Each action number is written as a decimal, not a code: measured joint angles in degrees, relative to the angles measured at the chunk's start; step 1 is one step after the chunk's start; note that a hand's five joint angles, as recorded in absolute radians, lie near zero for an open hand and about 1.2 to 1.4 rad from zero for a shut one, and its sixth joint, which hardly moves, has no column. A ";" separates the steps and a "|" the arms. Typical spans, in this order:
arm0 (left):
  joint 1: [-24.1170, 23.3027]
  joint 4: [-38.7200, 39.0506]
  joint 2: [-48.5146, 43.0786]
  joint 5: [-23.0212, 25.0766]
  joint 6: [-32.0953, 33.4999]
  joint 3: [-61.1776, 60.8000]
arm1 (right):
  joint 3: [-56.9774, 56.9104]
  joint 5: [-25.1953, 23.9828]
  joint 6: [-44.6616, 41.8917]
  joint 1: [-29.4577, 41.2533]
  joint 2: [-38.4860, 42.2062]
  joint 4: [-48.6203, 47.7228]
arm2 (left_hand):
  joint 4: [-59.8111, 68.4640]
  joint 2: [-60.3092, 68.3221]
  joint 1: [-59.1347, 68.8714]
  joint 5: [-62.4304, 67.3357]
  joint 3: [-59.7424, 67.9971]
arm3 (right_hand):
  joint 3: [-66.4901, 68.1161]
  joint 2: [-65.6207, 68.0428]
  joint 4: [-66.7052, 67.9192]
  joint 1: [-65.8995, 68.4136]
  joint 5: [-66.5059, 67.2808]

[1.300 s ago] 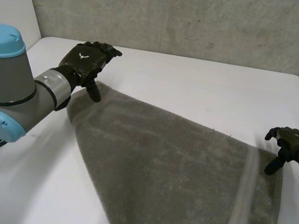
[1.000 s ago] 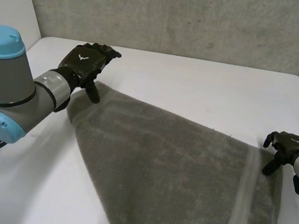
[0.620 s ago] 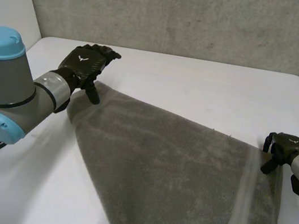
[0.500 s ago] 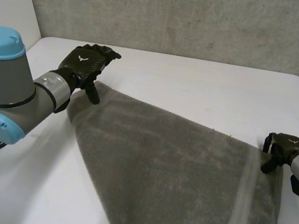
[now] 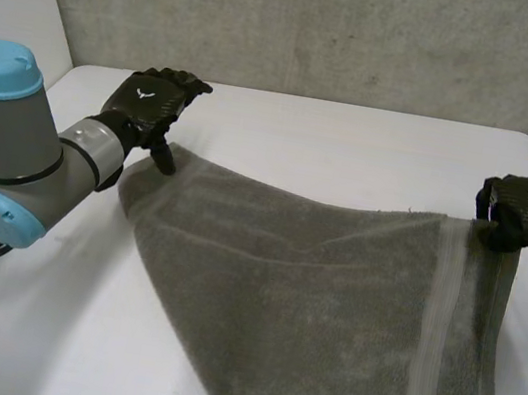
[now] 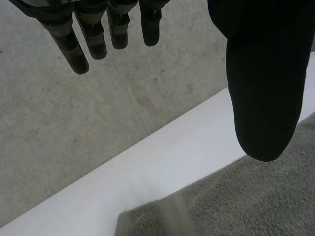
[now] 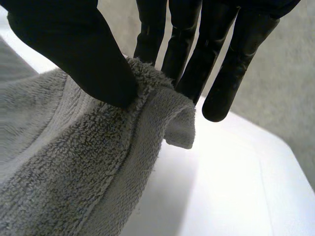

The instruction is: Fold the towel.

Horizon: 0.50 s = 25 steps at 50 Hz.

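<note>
Since a moment earlier, our right hand [image 7: 74, 54] had moved toward the table's [image 5: 354, 142] far edge and taken hold of the towel's [image 5: 307, 306] corner, which had been lying flat and was now raised. In the right wrist view, the thumb pressed a fold of grey terry cloth against the nearly straight fingers, and the very tip of the corner drooped over just past them. From the head view, that hand sat near the table's right edge with the towel's far edge drawn taut from it.

Our left hand [image 5: 148, 102] held nothing. Its fingers were loosely extended and spread apart from the thumb. The thumb tip was at the towel's other far corner, toward the table's far left corner, though we could not tell whether it touched the cloth. Behind that hand, the grey left arm [image 5: 42, 160] with its light-blue caps reached in from the table's left edge.

Outward from both hands, the towel spread across the white table and ran out of the bottom of the head view on the right. A pale band [image 5: 436, 338] ran along it close to the side the right hand held. A concrete wall [image 5: 323, 25] stood beyond the table's far edge.
</note>
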 measured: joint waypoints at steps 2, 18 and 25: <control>-0.11 0.10 -0.25 0.03 -0.09 0.54 | 0.98 -1.15 -1.43 0.83 -2.72 0.69 | 0.00 0.00 0.00 0.00 0.00 | 0.00 0.00 0.00 0.00 0.06; -4.50 -8.28 -15.39 0.60 0.28 18.72 | 4.30 -9.32 -8.83 5.52 -22.83 5.35 | 0.01 0.05 0.00 0.00 0.13 | 0.00 0.00 0.03 0.00 0.17; -6.24 -14.58 -23.39 0.86 0.48 29.57 | 4.87 -11.43 -8.61 7.64 -30.64 4.75 | 0.13 0.13 0.00 0.00 0.21 | 0.13 0.00 0.27 0.00 0.19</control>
